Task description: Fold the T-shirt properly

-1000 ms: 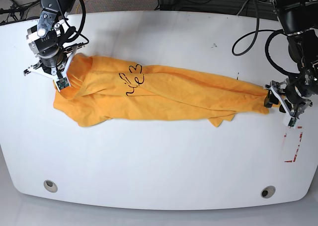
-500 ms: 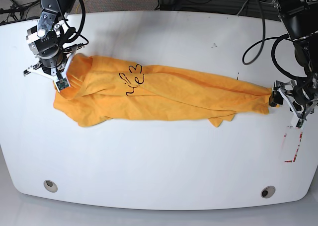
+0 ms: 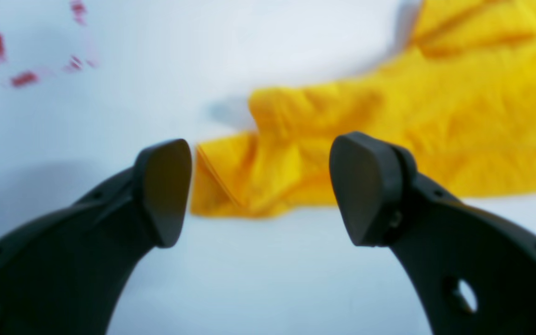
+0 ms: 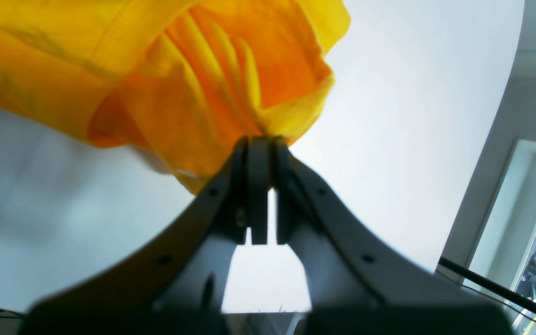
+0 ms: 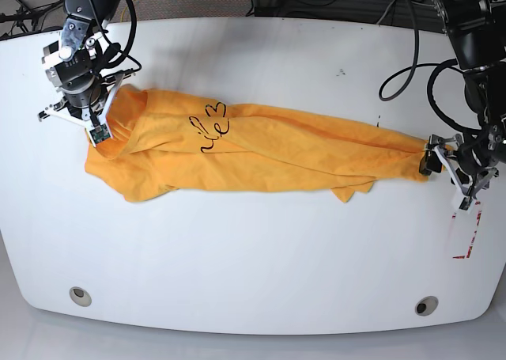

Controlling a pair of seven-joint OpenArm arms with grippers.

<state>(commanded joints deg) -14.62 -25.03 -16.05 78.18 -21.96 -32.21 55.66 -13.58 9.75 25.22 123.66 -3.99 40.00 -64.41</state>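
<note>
**Right fingers clamped on the shirt, left fingers spread at its far tip**

Left wrist view: my left gripper's [image 3: 258, 190] fingers [image 3: 165, 190] stand wide apart, gripping nothing. Between and beyond them I see the bunched end of the orange-yellow T-shirt [image 3: 389, 125] lying on the white table [image 3: 268, 279]. Its folded tip sits just beside the left-hand pad; I cannot tell whether they touch. Red dashed markings [image 3: 21, 77] show on the table at upper left, blurred.

Right wrist view: my right gripper's [image 4: 258, 153] fingers [image 4: 237, 186] are pressed together, clamped on a gathered pleat of the T-shirt [image 4: 179, 83]. The cloth fans out above the pinch and drapes away to the left over the table [image 4: 412, 139].

Base view: the T-shirt [image 5: 261, 150] lies stretched across the table [image 5: 253, 265] in a long, rumpled band, black cursive lettering [image 5: 212, 126] showing near its left part. My right gripper [image 5: 96, 129] sits at the shirt's left end, on the cloth. My left gripper [image 5: 443, 164] is at the narrow right tip, near the table's edge, with red markings [image 5: 466, 237] just below it.
</note>
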